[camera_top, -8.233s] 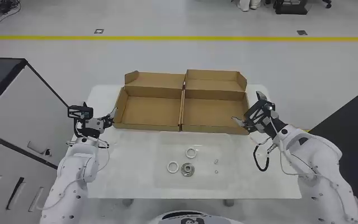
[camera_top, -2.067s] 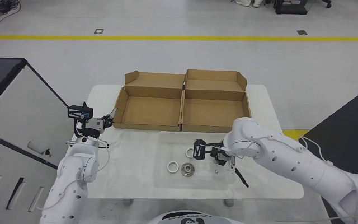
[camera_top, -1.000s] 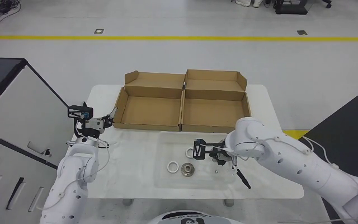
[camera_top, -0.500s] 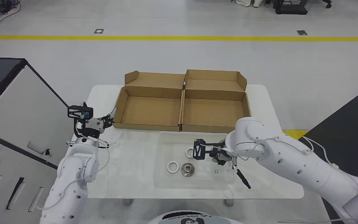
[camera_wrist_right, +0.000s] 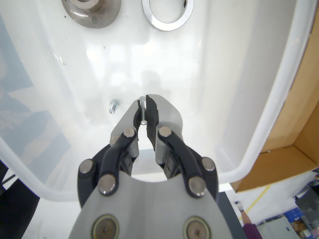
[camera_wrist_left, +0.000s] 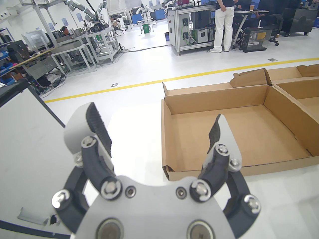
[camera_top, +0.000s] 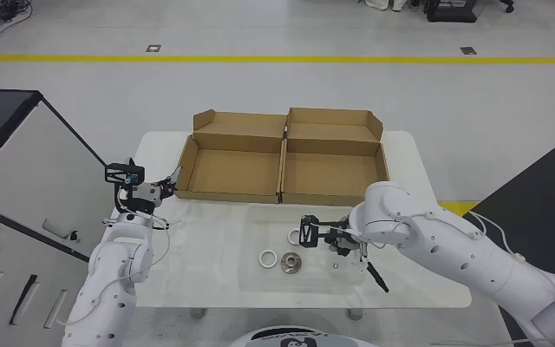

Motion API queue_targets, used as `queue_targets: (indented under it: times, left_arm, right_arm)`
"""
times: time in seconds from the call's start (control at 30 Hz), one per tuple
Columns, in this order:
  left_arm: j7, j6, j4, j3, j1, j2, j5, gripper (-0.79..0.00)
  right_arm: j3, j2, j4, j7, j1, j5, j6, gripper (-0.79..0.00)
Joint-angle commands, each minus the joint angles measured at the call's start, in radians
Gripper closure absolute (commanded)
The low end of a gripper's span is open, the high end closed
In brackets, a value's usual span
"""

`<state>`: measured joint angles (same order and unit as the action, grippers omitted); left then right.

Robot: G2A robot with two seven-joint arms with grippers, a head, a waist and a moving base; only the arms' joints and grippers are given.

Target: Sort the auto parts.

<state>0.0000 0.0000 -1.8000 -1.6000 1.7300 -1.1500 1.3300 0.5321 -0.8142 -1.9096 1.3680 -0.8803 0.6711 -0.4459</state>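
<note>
While the white surface (camera_top: pixel 191 260) carries everything, the coming move turns on the two open cardboard boxes at its far side. The right box (camera_top: pixel 332 173) lies just beyond the clear plastic tray (camera_wrist_right: pixel 281 88) and is nearer the right arm, so the carry probably runs up and away from the robot. The left gripper (camera_wrist_left: pixel 157 115) hangs near the outer corner of the left box (camera_top: pixel 232 169), spread wide and empty. The tray is glossy, thin-walled and round-cornered. On its floor sit a dull steel flange (camera_wrist_right: pixel 90 1) with a raised hub and drilled holes, and just beside it a bright, smooth ring (camera_wrist_right: pixel 167 3). The right gripper (camera_wrist_right: pixel 145 100), low inside the tray, pinches a slim threaded bolt (camera_wrist_right: pixel 142 108) whose long axis runs along the ribbed pads. A shorter screw (camera_wrist_right: pixel 113 106) lies loose near the fingertips.
</note>
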Motion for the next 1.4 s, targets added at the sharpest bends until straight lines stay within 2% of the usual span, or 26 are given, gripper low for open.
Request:
queue_targets:
  times: [0.0,0.83,0.87,0.9,0.93,1.17,1.37]
  left_arm:
    - [0.0,0.0,0.0,0.0,0.0,0.0,0.0,-0.785]
    - [0.0,0.0,0.0,0.0,0.0,0.0,0.0,-0.785]
    - [0.0,0.0,0.0,0.0,0.0,0.0,0.0,-0.785]
    - [0.0,0.0,0.0,0.0,0.0,0.0,0.0,-0.785]
    - [0.0,0.0,0.0,0.0,0.0,0.0,0.0,-0.785]
    - [0.0,0.0,0.0,0.0,0.0,0.0,0.0,-0.785]
    - [0.0,0.0,0.0,0.0,0.0,0.0,0.0,-0.785]
  right_arm:
    - [0.0,0.0,0.0,0.0,0.0,0.0,0.0,0.0]
    - [0.0,0.0,0.0,0.0,0.0,0.0,0.0,0.0]
    - [0.0,0.0,0.0,0.0,0.0,0.0,0.0,-0.163]
    - [0.0,0.0,0.001,-0.01,-0.003,0.009,0.003,-0.012]
    - [0.0,0.001,0.004,-0.018,-0.008,0.015,0.001,0.0]
    - [0.017,0.01,-0.012,-0.001,-0.001,-0.032,-0.007,0.0]
    - [0.059,0.022,-0.031,-0.012,-0.001,-0.129,-0.011,0.0]
